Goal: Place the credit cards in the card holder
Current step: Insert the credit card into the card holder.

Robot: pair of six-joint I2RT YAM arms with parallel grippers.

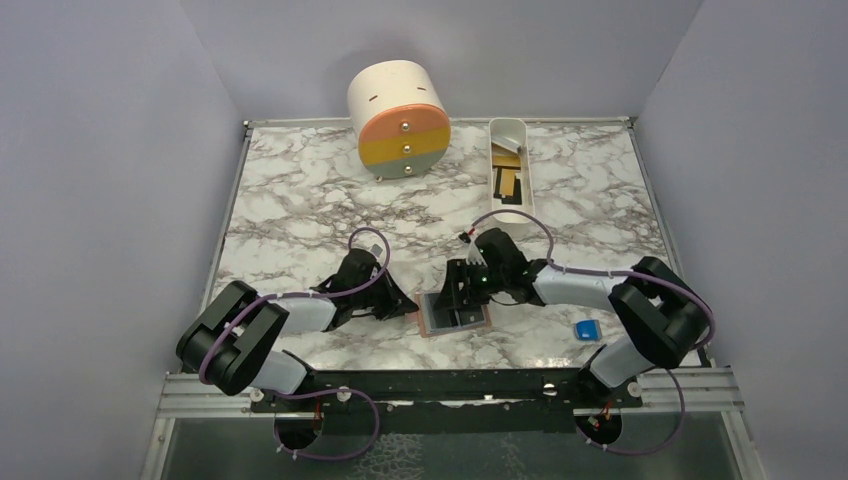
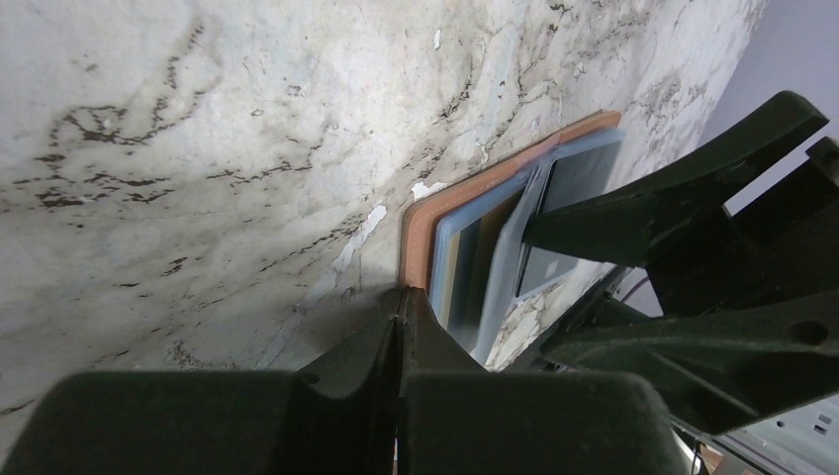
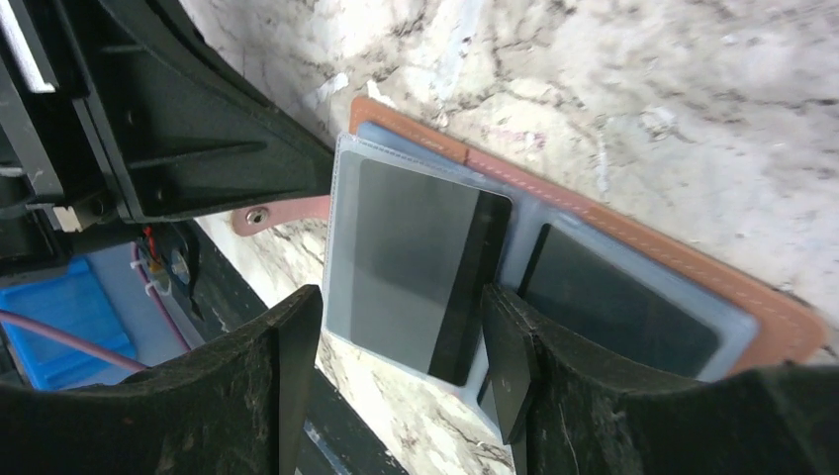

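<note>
Slippage worries me: my left gripper (image 2: 401, 302), shut tight, presses the card holder (image 3: 633, 223) at the tabletop's (image 1: 300, 190) near edge. My right gripper (image 3: 401, 307) stands open astride a sleeved credit card (image 3: 416, 247); brushing it could drag it out.

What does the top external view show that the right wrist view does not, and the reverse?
Only top external: the round drawer unit and the white tray at the far side of the table, and both whole arms.
Only right wrist, clearly: a striped dark card in a clear sleeve, a second dark card beside it, the snap stud.
Both: the open card holder on the marble, the open right tool over it, the left tool at its edge.
</note>
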